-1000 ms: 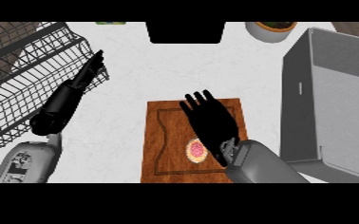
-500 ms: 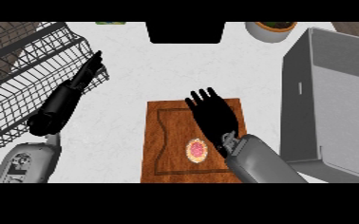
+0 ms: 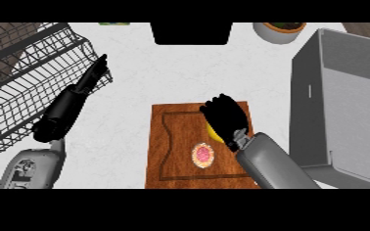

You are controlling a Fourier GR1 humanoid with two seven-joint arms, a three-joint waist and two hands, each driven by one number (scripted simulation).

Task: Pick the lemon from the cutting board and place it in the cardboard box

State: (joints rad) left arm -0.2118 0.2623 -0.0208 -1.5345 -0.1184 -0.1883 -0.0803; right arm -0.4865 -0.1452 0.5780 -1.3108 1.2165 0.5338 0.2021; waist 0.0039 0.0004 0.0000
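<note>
A brown cutting board (image 3: 170,142) lies in the middle of the white counter. On it, my right hand (image 3: 227,120) covers the yellow lemon (image 3: 214,133), fingers curled down round it; only the lemon's left edge shows. A round pink-centred slice (image 3: 204,154) lies on the board just beside my right wrist. The grey box (image 3: 339,103) stands open to the right of the board. My left hand (image 3: 92,77) stays at the left, fingers straight, lying along the wire rack's edge and holding nothing.
A wire dish rack (image 3: 36,78) fills the far left. At the back stand a dark block (image 3: 192,32), a bowl (image 3: 279,30) and a small green item (image 3: 115,23). White counter (image 3: 137,88) lies between the rack and the board.
My right hand's fingers have gone from spread flat to curled down over the lemon, and the lemon's yellow edge now shows. The left arm has not moved.
</note>
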